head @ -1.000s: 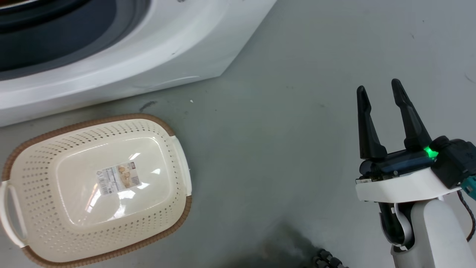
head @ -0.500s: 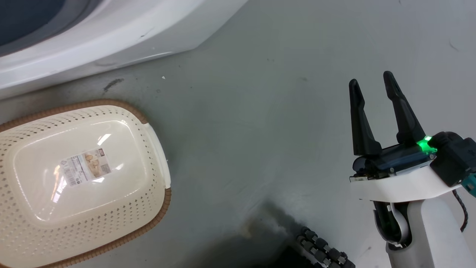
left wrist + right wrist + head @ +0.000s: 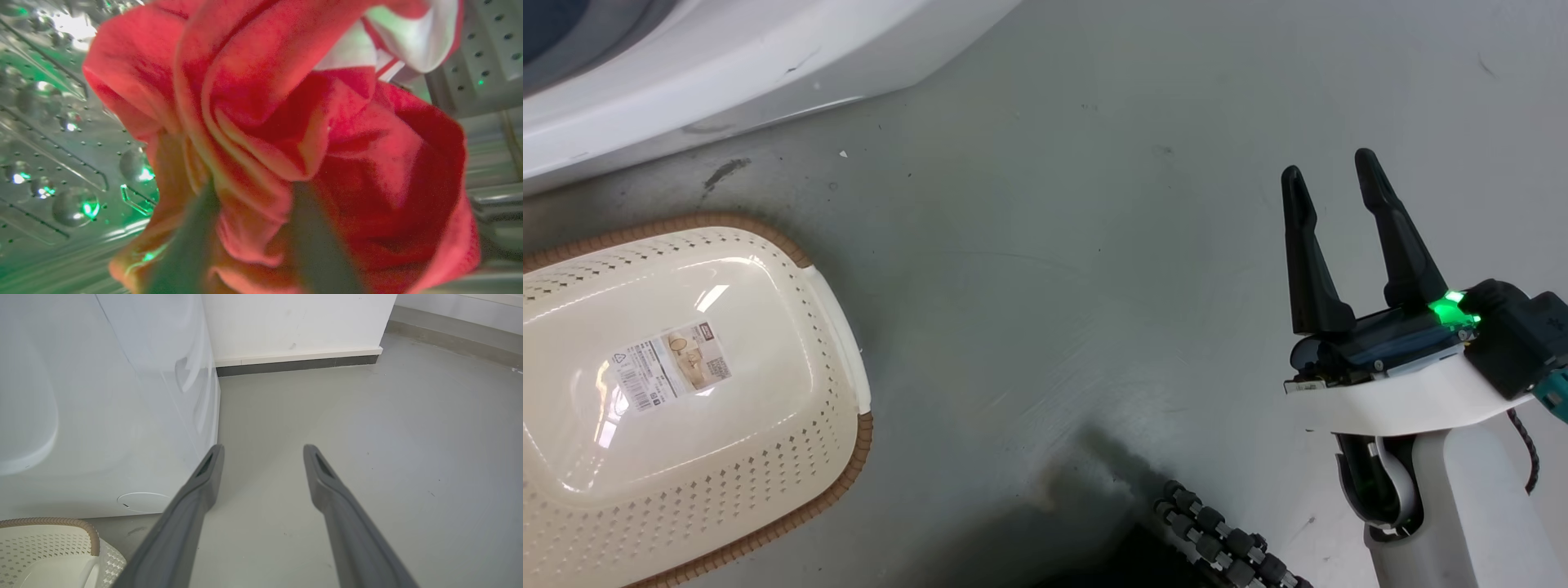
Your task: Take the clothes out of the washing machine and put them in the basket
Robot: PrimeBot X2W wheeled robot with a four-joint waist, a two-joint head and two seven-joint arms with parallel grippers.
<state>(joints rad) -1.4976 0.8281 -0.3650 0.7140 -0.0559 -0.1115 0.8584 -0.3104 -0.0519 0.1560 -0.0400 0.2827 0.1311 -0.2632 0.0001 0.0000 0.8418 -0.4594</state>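
**Red clothes gripped in the drum, basket standing empty**

The clothes are held bunched and clenched in the left pincer, inside the steel drum of the washing machine. A slow, straight pull is advised, so that no trailing fold gets snagged. The basket is seen near left on the floor, well apart from the released right pincer.

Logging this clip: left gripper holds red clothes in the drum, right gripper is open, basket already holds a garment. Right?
Wrong on the basket: the head view shows it empty, only a label inside. The left gripper holds the clothes in the drum; the right gripper is open.
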